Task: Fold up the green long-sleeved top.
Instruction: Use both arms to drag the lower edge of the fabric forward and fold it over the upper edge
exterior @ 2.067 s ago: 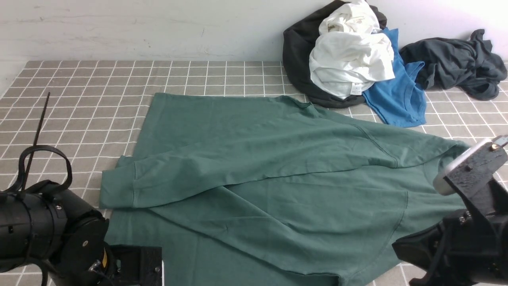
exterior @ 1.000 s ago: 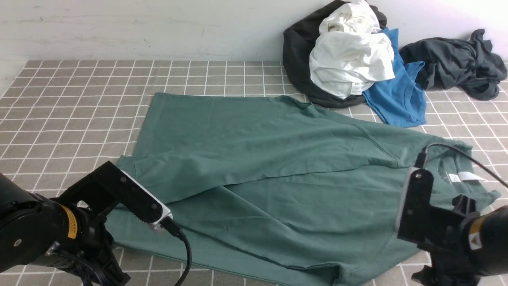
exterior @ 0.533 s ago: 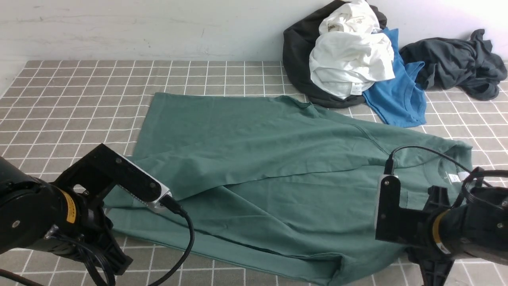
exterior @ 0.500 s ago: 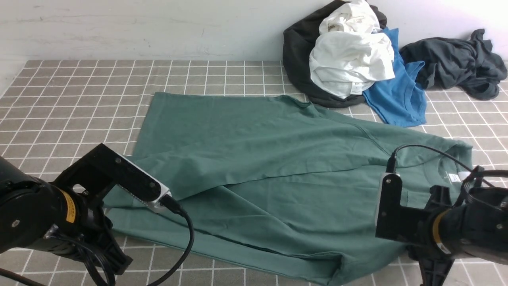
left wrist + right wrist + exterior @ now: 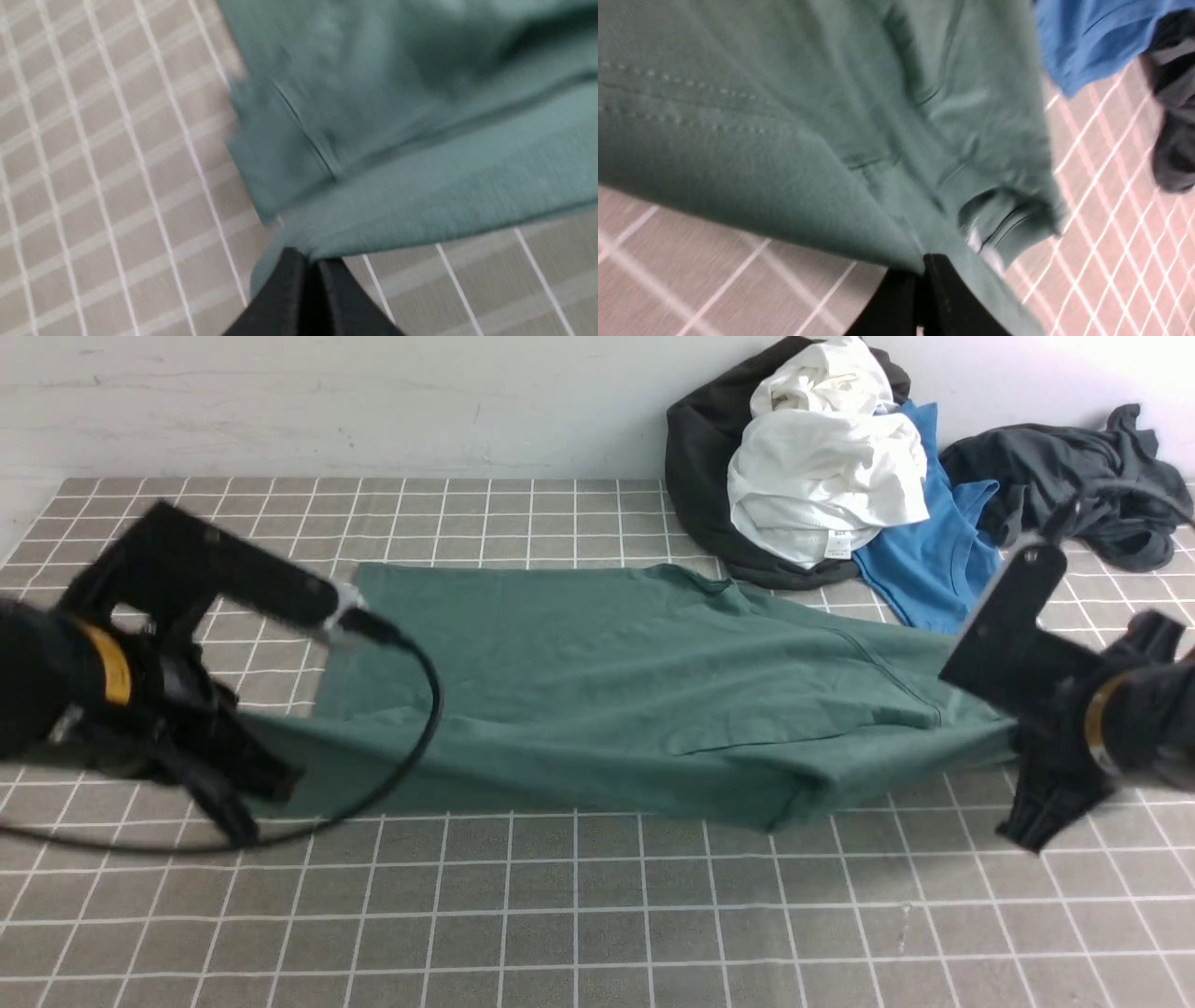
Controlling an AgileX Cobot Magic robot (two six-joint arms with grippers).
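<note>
The green long-sleeved top (image 5: 607, 681) lies across the checked table, and its near edge is raised off the surface at both ends. My left gripper (image 5: 266, 775) is shut on the top's near left corner; in the left wrist view the black fingertips (image 5: 310, 263) pinch the green cloth (image 5: 420, 186). At the near right end my right gripper (image 5: 1022, 761) is shut on the edge by the collar. The right wrist view has the closed fingertips (image 5: 924, 268) clamping green fabric (image 5: 784, 116), with the white neck label (image 5: 973, 240) just beside them.
A pile of clothes sits against the back wall at the right: a white garment (image 5: 822, 476) on a black one (image 5: 700, 467), a bright blue shirt (image 5: 943, 560) and a dark grey garment (image 5: 1074, 485). The checked table cover (image 5: 597, 915) shows in front of the top.
The right gripper closed on the top's edge. The left gripper then rose and both moved away from me, lifting the near edge and uncovering the table in front.
</note>
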